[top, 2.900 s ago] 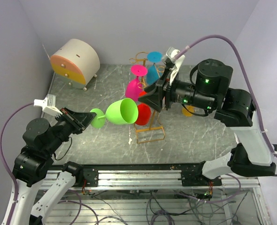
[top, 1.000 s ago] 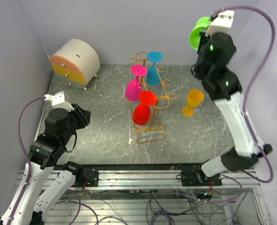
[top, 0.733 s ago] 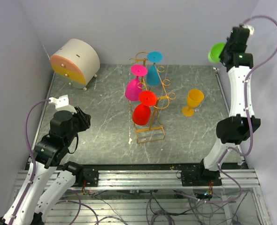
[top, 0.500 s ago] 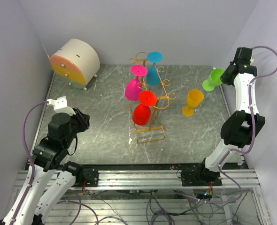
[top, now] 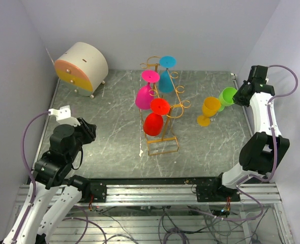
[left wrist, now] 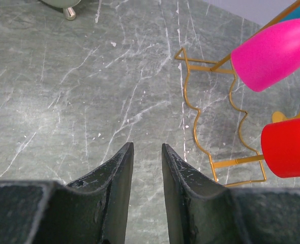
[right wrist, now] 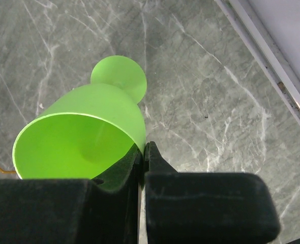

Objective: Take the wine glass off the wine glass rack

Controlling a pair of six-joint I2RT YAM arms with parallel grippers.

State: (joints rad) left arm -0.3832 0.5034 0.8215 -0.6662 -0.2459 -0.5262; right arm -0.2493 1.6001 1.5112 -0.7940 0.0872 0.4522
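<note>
the wine glass (top: 227,95), the lime green one, is off the wine glass rack (top: 166,129) and sits in your right jaws at the far right of the bench (top: 114,132). in the right wrist view those jaws are pressed together on the cup wall at the rim, one finger inside the bowl and one outside, so you are holding it by the lip. the glass (right wrist: 84,132) is tilted there, its mouth toward the camera and its round foot pointing away and down toward the marbled grey surface; you cannot tell from these views whether the foot touches the bench. from above, it lies just beside a yellow glass (top: 209,109) that stands upright on the bench, to that glass's right and slightly behind it. your left jaws are empty, the two dark fingers (left wrist: 117,193) parted only by a narrow gap, hanging over the near left part of the bench and looking toward the rack's wire base (left wrist: 190,109). the rack stands upright near the middle of the bench, well apart from the green glass, and three glasses hang on it: a pink glass (top: 145,95) on its left side, a blue glass (top: 165,80) toward the back, and a red glass (top: 153,123) lowest and nearest to you. at the far left corner sits a rounded white cabinet (top: 81,63) with an orange drawer front.
</note>
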